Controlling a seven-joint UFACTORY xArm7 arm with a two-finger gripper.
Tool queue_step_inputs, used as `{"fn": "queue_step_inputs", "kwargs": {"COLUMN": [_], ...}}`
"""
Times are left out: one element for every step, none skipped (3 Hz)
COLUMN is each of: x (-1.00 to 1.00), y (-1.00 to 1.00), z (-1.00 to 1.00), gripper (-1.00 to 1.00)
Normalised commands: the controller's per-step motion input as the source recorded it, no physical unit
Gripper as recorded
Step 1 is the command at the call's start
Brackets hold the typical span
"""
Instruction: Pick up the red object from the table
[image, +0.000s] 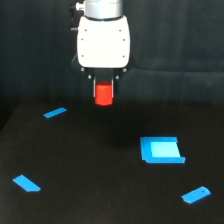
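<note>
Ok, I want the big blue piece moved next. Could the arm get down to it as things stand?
Probably not yet. The way down to the large blue piece looks open, with bare table around it, but the end effector is shut on the red object, so it would need to release that first.

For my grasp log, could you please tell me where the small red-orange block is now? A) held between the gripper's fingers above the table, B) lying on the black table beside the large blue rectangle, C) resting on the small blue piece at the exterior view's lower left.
A: the small red-orange block sits clamped between the gripper fingers, clear of the matte black table.
</note>
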Motion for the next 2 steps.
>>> {"fn": "queue_step_inputs", "kwargs": {"x": [0.06,0.12], "y": [0.02,0.07], "z": [-0.04,0.03], "gripper": [-1.00,-0.95]}}
